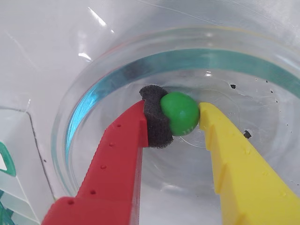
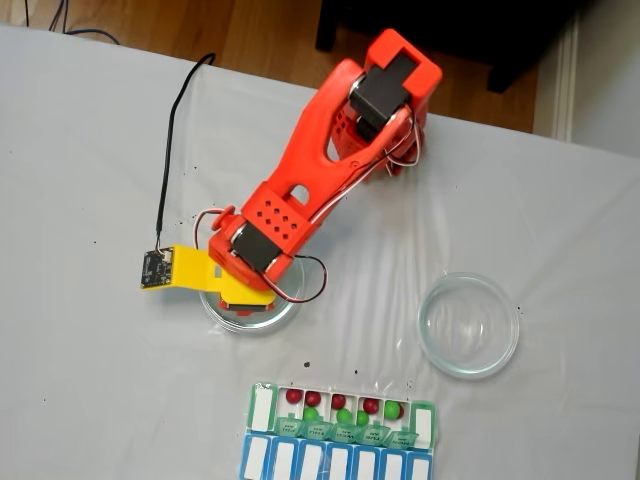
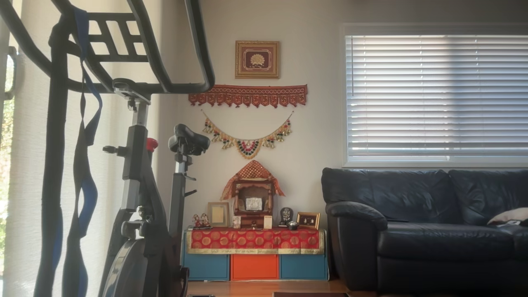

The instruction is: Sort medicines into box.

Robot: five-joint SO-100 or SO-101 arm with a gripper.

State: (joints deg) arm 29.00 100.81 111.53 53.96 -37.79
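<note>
In the wrist view, a glossy green medicine ball sits inside a round clear glass dish. My gripper is shut on it. The black foam pad on the red finger presses its left side and the yellow fingertip touches its right. In the fixed view, the orange arm reaches down over this left dish and hides the ball. The box lies at the front of the table, its green lids folded open, with several red and green balls in its compartments.
A second glass dish stands to the right of the arm with nothing in it. A blue-lidded row adjoins the box at the table's front edge. A yellow camera mount sticks out left of the wrist. The other view shows a living room.
</note>
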